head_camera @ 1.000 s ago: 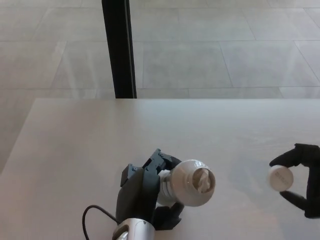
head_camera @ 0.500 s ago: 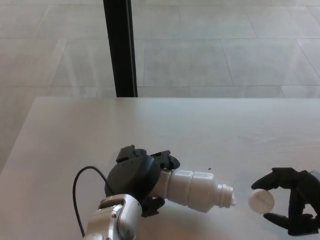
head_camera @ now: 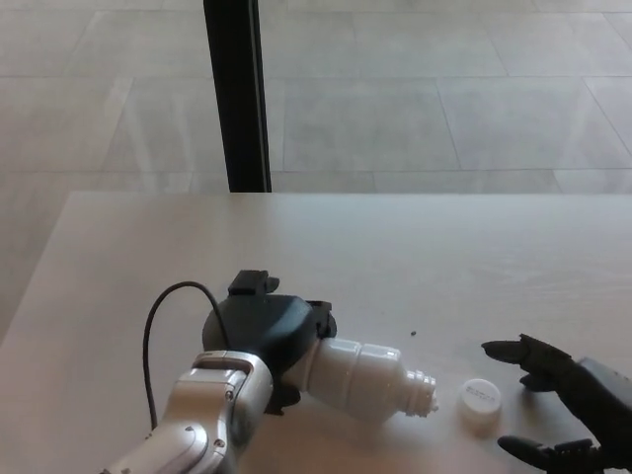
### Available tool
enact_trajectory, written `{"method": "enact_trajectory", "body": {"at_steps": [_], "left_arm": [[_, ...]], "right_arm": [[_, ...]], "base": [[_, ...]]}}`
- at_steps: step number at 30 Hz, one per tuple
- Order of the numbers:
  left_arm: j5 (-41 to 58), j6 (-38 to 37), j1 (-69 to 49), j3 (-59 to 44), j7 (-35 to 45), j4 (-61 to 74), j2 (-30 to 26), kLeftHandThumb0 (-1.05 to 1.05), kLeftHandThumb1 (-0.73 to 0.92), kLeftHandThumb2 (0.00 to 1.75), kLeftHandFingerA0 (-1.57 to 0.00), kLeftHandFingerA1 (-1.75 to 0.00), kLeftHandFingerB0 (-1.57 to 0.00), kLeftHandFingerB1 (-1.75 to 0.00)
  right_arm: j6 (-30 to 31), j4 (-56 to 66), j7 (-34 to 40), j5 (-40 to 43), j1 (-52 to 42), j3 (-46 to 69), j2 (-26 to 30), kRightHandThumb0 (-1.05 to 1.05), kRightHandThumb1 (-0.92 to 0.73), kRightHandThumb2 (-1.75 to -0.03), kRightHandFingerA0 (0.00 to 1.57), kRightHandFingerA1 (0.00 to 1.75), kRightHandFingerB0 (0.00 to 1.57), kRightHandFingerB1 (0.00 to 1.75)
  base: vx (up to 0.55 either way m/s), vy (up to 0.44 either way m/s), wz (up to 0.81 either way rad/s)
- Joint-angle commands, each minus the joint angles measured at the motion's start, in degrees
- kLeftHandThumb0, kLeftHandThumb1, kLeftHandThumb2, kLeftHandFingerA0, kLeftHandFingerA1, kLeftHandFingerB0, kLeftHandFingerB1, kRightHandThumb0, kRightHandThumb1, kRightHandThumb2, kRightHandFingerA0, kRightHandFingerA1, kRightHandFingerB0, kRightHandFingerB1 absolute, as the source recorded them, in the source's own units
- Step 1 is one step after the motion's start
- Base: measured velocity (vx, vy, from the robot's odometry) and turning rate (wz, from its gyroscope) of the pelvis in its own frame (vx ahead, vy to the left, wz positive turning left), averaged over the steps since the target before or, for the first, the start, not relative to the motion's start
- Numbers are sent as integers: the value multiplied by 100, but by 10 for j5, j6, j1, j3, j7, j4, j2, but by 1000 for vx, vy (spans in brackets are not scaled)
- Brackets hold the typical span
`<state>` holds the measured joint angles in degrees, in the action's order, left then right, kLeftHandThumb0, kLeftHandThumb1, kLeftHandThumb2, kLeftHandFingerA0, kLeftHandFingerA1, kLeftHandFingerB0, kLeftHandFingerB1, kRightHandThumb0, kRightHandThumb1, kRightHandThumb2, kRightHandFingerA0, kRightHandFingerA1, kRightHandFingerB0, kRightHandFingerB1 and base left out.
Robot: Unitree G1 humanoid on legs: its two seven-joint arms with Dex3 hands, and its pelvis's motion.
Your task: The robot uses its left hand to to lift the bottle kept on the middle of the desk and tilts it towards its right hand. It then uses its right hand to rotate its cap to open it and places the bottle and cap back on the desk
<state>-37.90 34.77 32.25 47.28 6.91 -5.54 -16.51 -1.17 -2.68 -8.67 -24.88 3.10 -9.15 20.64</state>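
Left robot hand (head_camera: 265, 341) closed in a grasp, wrist turned rightward; right robot hand (head_camera: 568, 410) — fingers spread, empty.

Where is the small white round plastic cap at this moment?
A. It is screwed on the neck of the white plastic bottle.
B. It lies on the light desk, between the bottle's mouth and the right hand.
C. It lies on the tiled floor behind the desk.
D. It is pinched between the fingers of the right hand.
B: the small white round plastic cap rests on the light desk, just right of the white plastic bottle's bare threaded neck, and the black right hand beside it is open, fingers apart and off the cap.
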Motion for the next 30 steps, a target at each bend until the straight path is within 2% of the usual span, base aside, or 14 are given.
{"method": "enact_trajectory", "body": {"at_steps": [1, 3, 5, 6, 7, 9, 10, 13, 14, 19, 20, 21, 22, 30], "left_arm": [[-120, 127, 52, 112, 282, -13, -70, -15, 58, 56, -84, -71, -71, -55], [-106, 126, 57, 114, 293, -12, -70, -22, 59, 57, -81, -64, -70, -55], [-92, 124, 60, 113, 300, -11, -70, -28, 60, 57, -71, -57, -62, -51], [-77, 135, 56, 103, 295, -5, -66, -31, 60, 57, -60, -54, -52, -49], [-63, 146, 47, 88, 280, 9, -62, -34, 41, 82, -52, -65, -28, -53], [-51, 152, 40, 74, 277, 29, -64, -41, 59, 57, -38, -51, -35, -44], [-43, 159, 31, 63, 269, 40, -62, -46, 54, 71, -29, -53, -26, -46], [-23, 171, 15, 35, 252, 54, -52, -49, 53, 69, -15, -48, -12, -40], [5, 174, 6, 8, 255, 67, -51, -54, 50, 68, -3, -38, -4, -25], [37, 182, -1, -19, 293, 94, -66, -84, 44, 75, 0, -16, 0, 0], [49, 185, -9, -36, 294, 102, -66, -71, 54, 57, 0, 0, 0, 0], [55, 184, -15, -46, 295, 107, -68, -78, 48, 71, 0, 0, 0, 0], [59, 177, -27, -61, 288, 115, -70, -81, 56, 58, 0, 0, 0, 0], [115, 99, -154, -245, 179, 157, -11, -98, 70, 62, 0, 0, 0, 0]], "right_arm": [[61, -35, -10, -118, 10, -54, 53, -80, -50, -78, 0, 2, 7, 18], [59, -37, -5, -123, 8, -56, 56, -103, -59, -84, 0, 0, 14, 0], [54, -39, 3, -125, 7, -56, 58, -103, -60, -85, 0, 2, 11, 0], [50, -41, 8, -126, 6, -56, 59, -103, -61, -87, 0, 5, 3, 0], [46, -43, 13, -129, 6, -56, 61, -102, -61, -88, 0, 6, 0, 1], [44, -44, 7, -116, 7, -49, 62, -104, -61, -88, 0, 4, 3, 0], [40, -45, 8, -112, 5, -47, 63, -104, -61, -87, 0, 3, 5, 0], [38, -44, 11, -107, 4, -42, 66, -105, -61, -86, 0, 1, 10, 0], [37, -38, 12, -102, 2, -37, 67, -105, -61, -85, 0, 0, 11, 1], [32, -34, 26, -101, -3, -27, 69, -105, -61, -87, 0, 1, 10, 2], [36, -28, 24, -100, -6, -23, 71, -105, -61, -89, 0, 6, 0, 0], [38, -24, 24, -99, -8, -19, 72, -105, -61, -90, 0, 7, 0, 0], [39, -17, 24, -96, -12, -14, 74, -104, -61, -90, 0, 9, 0, 0], [19, -3, 29, -63, -25, 28, 79, -103, -58, -94, 0, 11, 0, 0]], "base": [[0, 0, 0], [0, 0, 0], [0, 0, 0], [0, 0, 0], [0, 0, 0], [0, 0, 0], [0, 0, 0], [0, 0, 0], [0, 0, 0], [0, 0, 0], [0, 0, 0], [0, 0, 0], [0, 0, 0], [0, 0, 0]]}}
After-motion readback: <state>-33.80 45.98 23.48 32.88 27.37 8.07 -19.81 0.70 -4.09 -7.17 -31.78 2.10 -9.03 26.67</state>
